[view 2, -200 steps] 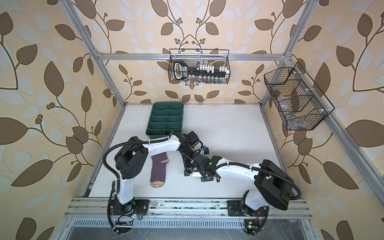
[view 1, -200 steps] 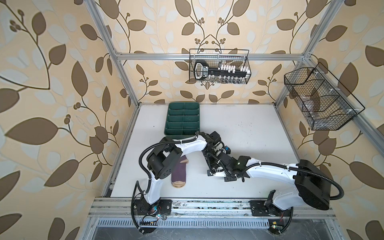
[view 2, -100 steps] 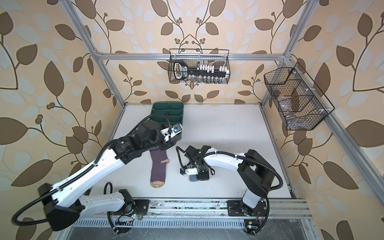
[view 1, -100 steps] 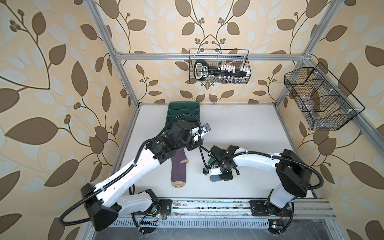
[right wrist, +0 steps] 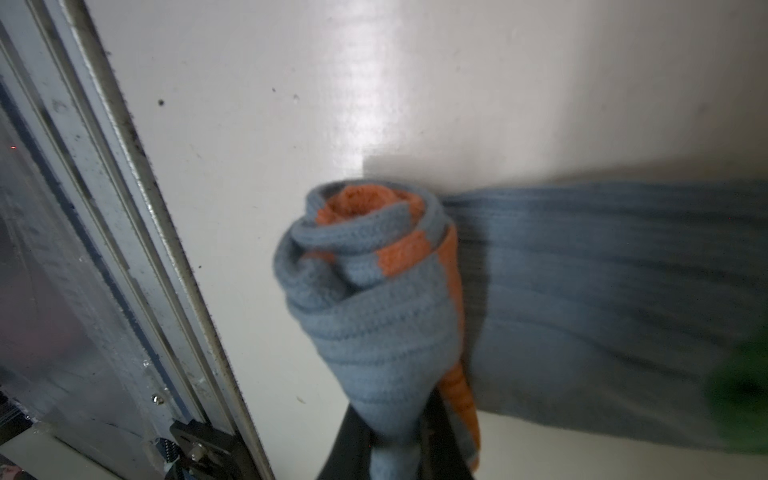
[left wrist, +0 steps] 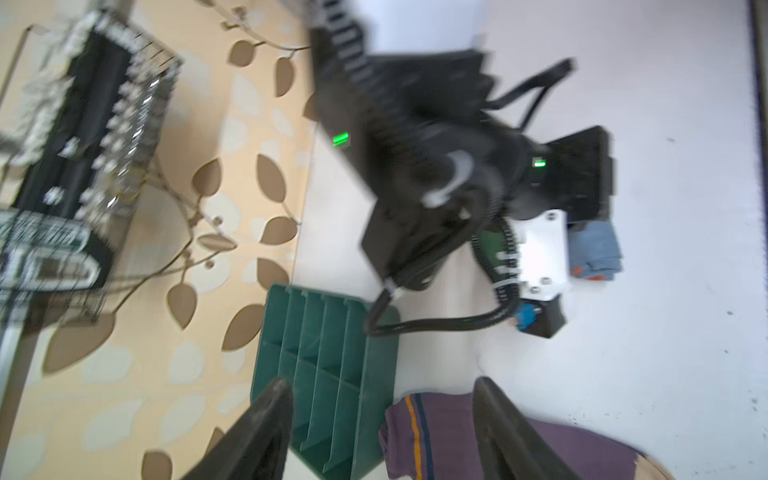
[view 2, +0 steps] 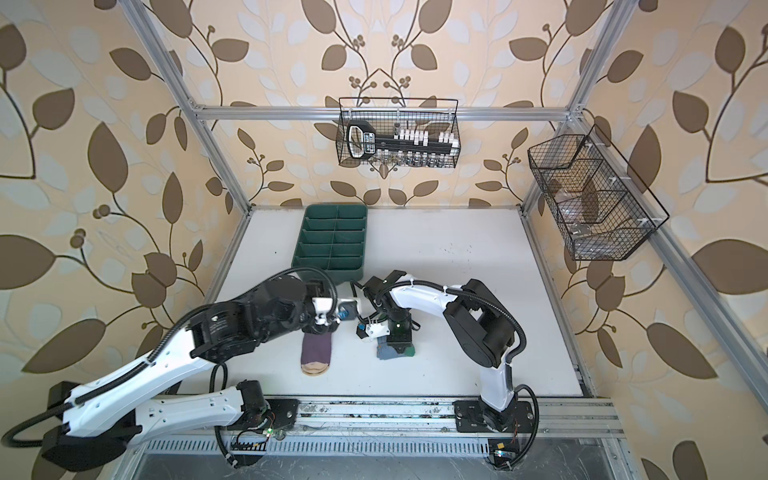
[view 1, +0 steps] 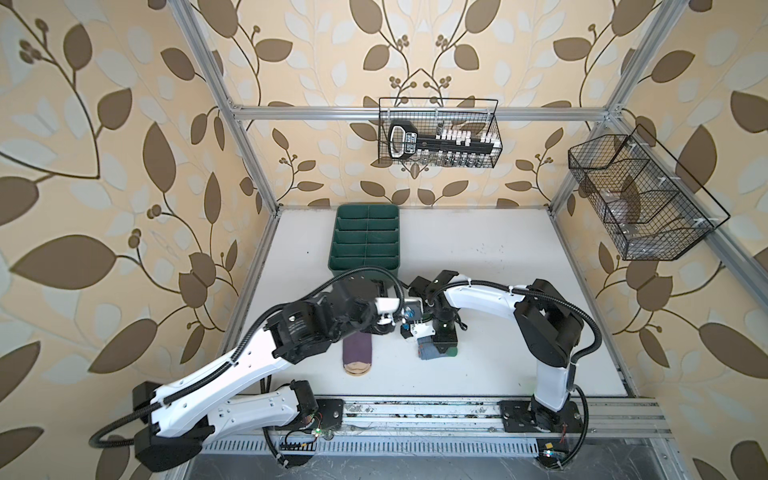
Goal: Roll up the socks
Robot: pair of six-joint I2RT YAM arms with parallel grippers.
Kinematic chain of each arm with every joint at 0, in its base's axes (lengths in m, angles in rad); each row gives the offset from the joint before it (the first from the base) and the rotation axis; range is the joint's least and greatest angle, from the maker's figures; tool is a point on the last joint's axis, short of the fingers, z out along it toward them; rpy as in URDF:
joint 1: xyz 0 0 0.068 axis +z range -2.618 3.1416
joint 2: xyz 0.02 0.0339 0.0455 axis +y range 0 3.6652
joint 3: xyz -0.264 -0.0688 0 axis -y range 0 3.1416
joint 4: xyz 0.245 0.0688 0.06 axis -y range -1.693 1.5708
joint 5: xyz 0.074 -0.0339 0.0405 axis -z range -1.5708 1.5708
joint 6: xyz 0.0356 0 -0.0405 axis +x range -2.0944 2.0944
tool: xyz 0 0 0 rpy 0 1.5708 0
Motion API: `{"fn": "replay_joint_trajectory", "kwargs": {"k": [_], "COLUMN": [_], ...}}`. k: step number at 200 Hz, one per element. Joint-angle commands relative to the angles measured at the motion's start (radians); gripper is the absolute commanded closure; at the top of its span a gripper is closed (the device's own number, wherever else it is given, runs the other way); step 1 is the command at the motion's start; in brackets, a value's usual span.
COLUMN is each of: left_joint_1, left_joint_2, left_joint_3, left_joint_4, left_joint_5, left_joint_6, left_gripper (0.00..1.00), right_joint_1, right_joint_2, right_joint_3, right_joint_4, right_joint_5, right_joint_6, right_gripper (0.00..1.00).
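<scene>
Socks (view 2: 316,353) are our concern: in both top views we see the purple sock (view 1: 356,353) lying flat on the white table (view 1: 519,282), cuff end hidden beneath the left pincer (view 1: 385,328) and tan toe reaching away from it toward the front rail (view 1: 415,409), while the grey-blue sock (view 1: 428,354) is bunched directly below the right pincer (view 1: 444,344), which points straight down onto it. The two pincers are near each other, and the green tray (view 1: 365,243) stands just behind the left one. In the left wrist view, a blurred picture, we find the left pincer's jaws wide apart with nothing between them; the purple sock's striped cuff lies on the table well below the fingers (left wrist: 270,419), partly behind one finger, and a tray corner sits well below the other. In the right wrist view we see the right pincer clamped tight on the narrow end of a cone-shaped roll of the grey-blue sock, orange cuff coiled at its core, with the unrolled length lying flat on the table beside the roll and the green toe farthest from the jaws. We judge the roll loose: if the right pincer turns or lets go with the flat part unpinned, the coil may spring open. The left pincer, open and moving high above the table, is clear of the tray and the purple cuff.
</scene>
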Motion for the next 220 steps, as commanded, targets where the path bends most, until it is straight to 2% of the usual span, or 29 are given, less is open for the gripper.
{"fn": "replay_joint_trajectory", "kwargs": {"k": [1, 25, 52, 74, 111, 124, 132, 153, 197, 220], "left_joint_1": [-0.106, -0.181, -0.213, -0.214, -0.206, -0.196, -0.188, -0.172, -0.146, -0.123], "left_joint_2": [0.123, 0.200, 0.294, 0.406, 0.560, 0.606, 0.631, 0.677, 0.695, 0.690], "left_joint_3": [-0.080, -0.207, -0.329, -0.343, -0.335, -0.324, -0.311, -0.287, -0.286, -0.288], "left_joint_4": [0.074, 0.293, 0.517, 0.583, 0.684, 0.705, 0.700, 0.675, 0.626, 0.596], "left_joint_5": [-0.075, -0.078, -0.055, -0.100, -0.121, -0.133, -0.128, -0.128, -0.065, 0.010], "left_joint_6": [0.036, -0.048, -0.166, -0.242, -0.267, -0.275, -0.283, -0.296, -0.325, -0.332], "left_gripper": [0.30, 0.31, 0.31, 0.31, 0.31, 0.34, 0.37, 0.55, 0.99, 1.00], "right_joint_1": [-0.022, -0.031, -0.046, -0.060, -0.060, -0.060, -0.061, -0.065, -0.108, -0.146], "right_joint_2": [0.077, 0.097, 0.125, 0.138, 0.130, 0.125, 0.119, 0.103, 0.016, -0.087], "right_joint_3": [0.011, 0.030, 0.058, 0.067, 0.056, 0.046, 0.039, 0.022, -0.033, -0.113], "right_joint_4": [0.126, 0.157, 0.147, 0.146, 0.153, 0.157, 0.159, 0.166, 0.218, 0.264], "right_joint_5": [0.016, 0.019, 0.000, -0.020, -0.036, -0.039, -0.040, -0.045, -0.109, -0.125], "right_joint_6": [-0.051, -0.066, -0.080, -0.085, -0.082, -0.085, -0.085, -0.085, -0.066, -0.049], "right_gripper": [0.93, 0.90, 0.89, 0.89, 0.88, 0.88, 0.88, 0.87, 0.85, 0.79]}}
